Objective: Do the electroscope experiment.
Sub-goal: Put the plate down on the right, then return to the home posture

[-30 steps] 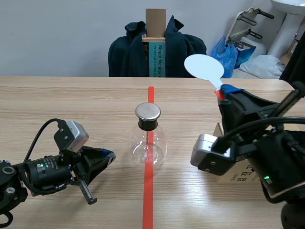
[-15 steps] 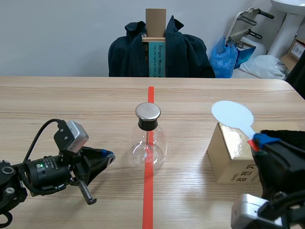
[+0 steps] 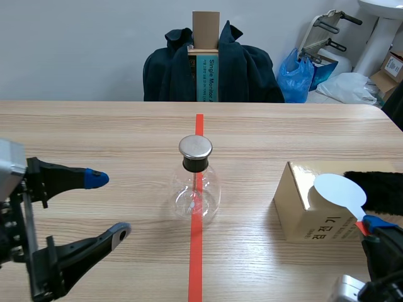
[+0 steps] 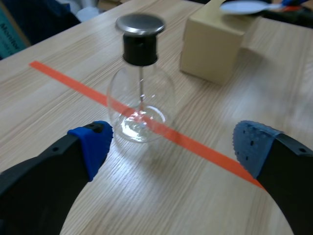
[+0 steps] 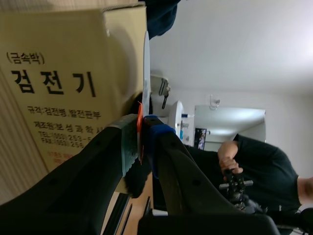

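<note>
The electroscope, a round glass flask point(image 3: 196, 189) with a black neck and metal cap point(image 3: 195, 146), stands on the red tape line at mid-table. My left gripper point(image 3: 107, 206) is open at the near left, its blue-tipped fingers pointing at the flask. In the left wrist view the flask point(image 4: 141, 105) stands just ahead of the open left gripper point(image 4: 171, 147), slightly toward one finger. My right gripper point(image 3: 370, 225) at the near right is shut on the red handle of a white disc paddle point(image 3: 340, 190). The disc hangs over the cardboard box point(image 3: 302, 214). The right wrist view shows the paddle point(image 5: 145, 68) edge-on in my right gripper point(image 5: 141, 142).
A black furry cloth point(image 3: 378, 189) lies on top of the box at the right edge. Beyond the table's far edge stands a chair draped with a dark jacket point(image 3: 239, 69), and a blue bag point(image 3: 296, 72). A person point(image 5: 259, 166) shows in the right wrist view's background.
My left gripper has opened wide and its arm has lifted and swung back to the left. The right arm has come down and toward the near edge, bringing the paddle over the box.
</note>
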